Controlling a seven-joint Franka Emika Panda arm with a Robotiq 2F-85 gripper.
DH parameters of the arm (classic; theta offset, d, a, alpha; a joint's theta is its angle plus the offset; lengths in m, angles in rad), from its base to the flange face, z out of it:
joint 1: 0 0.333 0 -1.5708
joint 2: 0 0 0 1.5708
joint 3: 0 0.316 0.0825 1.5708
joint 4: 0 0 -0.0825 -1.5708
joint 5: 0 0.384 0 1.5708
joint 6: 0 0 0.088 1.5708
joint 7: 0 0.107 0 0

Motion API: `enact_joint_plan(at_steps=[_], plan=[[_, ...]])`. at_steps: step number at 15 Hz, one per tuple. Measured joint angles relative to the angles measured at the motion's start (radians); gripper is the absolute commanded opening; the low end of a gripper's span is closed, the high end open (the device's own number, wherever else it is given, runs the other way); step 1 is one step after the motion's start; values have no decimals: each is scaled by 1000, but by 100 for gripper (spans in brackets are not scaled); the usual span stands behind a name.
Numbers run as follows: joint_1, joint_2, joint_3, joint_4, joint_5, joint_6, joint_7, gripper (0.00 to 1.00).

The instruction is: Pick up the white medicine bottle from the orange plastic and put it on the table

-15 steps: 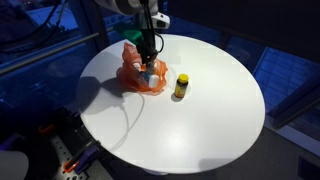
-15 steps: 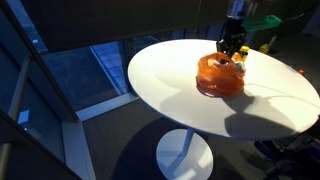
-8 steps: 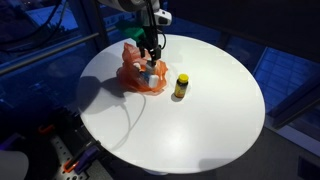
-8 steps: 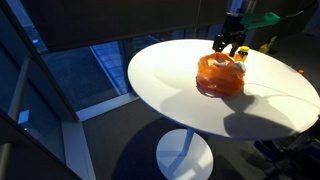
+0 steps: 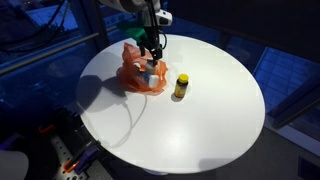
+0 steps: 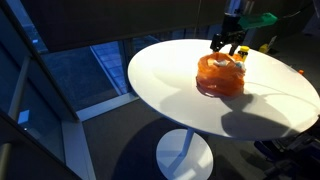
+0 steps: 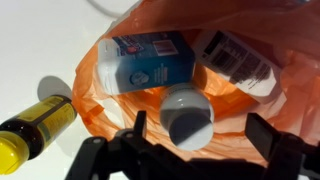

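In the wrist view the white medicine bottle (image 7: 150, 60) with a blue label lies on its side in the orange plastic (image 7: 100, 100), the round white cap (image 7: 188, 112) of another, upright white bottle towards the camera. My gripper (image 7: 200, 132) is open just above the cap, one dark finger (image 7: 138, 125) to the left of it, the other far to the right. Nothing is held. In both exterior views the gripper (image 5: 150, 52) (image 6: 228, 44) hangs right over the orange plastic (image 5: 136, 76) (image 6: 220, 76) on the round white table (image 5: 200, 125) (image 6: 165, 90). A white speck of the bottle (image 5: 152, 72) shows there.
A small dark bottle with a yellow cap (image 5: 181, 86) (image 7: 30, 130) stands on the table beside the orange plastic. A second white labelled pack (image 7: 238, 60) lies in the plastic next to the medicine bottle. Dark glass and floor surround the table.
The jaws have spread from partly open to wide open, and the gripper has lifted slightly above the orange plastic. The bottle stays in the plastic.
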Motion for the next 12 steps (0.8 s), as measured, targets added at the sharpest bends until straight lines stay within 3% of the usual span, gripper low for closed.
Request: enact_joint_plan(at_steps=[1,3,9,12], plan=[[1,6,0,3,0,0,0,73],[4,18,0,9,0,0,1,69],[5,15,-1,20,0,10,1,19],[5,3,-2,20,0,22,1,19]])
